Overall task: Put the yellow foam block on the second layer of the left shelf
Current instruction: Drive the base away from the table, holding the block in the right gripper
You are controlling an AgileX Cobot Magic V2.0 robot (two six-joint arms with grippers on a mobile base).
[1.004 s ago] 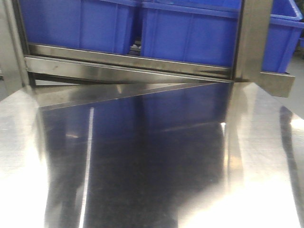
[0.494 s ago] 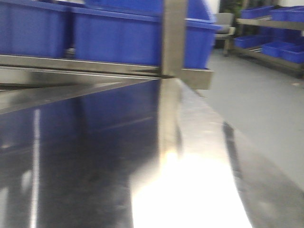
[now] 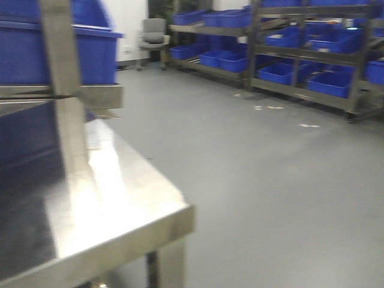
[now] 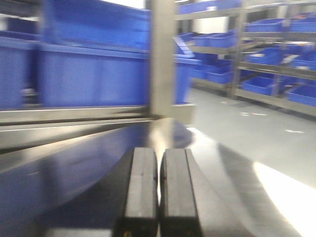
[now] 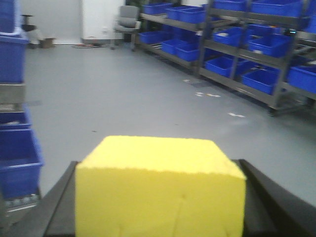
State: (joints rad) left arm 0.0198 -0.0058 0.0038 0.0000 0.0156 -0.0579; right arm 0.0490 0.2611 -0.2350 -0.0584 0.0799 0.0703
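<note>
Swinging rightward since a second ago, the front view has left its head-on sight of bins and steel rail. It now keeps only the near corner of the tabletop [image 3: 120, 180] at the left, with one blue bin [image 3: 96, 57] behind a steel post [image 3: 60, 60]. Grey floor [image 3: 258, 168] fills the middle. Racks [image 3: 288, 90] loaded with more blue bins line the far right, and a chair [image 3: 154, 33] stands at the back.

The left pincer [image 4: 158, 153] lies low over the shiny tabletop. Its two black fingers are pressed together with nothing between them, and they point toward the post and the bins behind it. The right pincer [image 5: 158, 162] points out at the open room and the racks. Its fingers stand on either side of the yellow foam block [image 5: 158, 197], clamped on it. The block fills the gap between them and is held up with bare floor ahead. What lies directly beneath it cannot be told.
</note>
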